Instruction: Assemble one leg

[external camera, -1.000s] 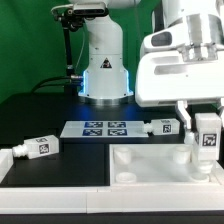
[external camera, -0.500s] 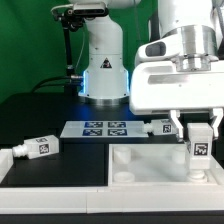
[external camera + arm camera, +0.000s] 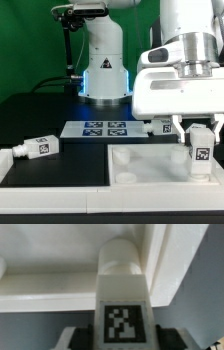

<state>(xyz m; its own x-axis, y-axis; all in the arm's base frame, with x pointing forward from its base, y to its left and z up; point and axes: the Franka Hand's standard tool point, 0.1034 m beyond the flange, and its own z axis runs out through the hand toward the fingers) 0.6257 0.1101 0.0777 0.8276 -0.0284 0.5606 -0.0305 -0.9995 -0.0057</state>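
My gripper (image 3: 200, 143) is shut on a leg (image 3: 201, 150), a white peg with a black-and-white tag on its blocky end. I hold it upright in the right part of the large white frame (image 3: 140, 165). In the wrist view the leg (image 3: 122, 286) runs from between my fingers (image 3: 83, 339) down into the frame's corner (image 3: 160, 258), its round end in the socket there. A second leg (image 3: 32, 149) lies on the table at the exterior view's left. A third leg (image 3: 160, 127) lies behind the frame, beside my hand.
The marker board (image 3: 97, 129) lies flat behind the frame. The robot's white base (image 3: 103, 65) stands at the back. The frame has round sockets (image 3: 122, 157) on its top face.
My gripper has moved down and slightly toward the exterior view's left, bringing the held leg lower into the frame's right part.
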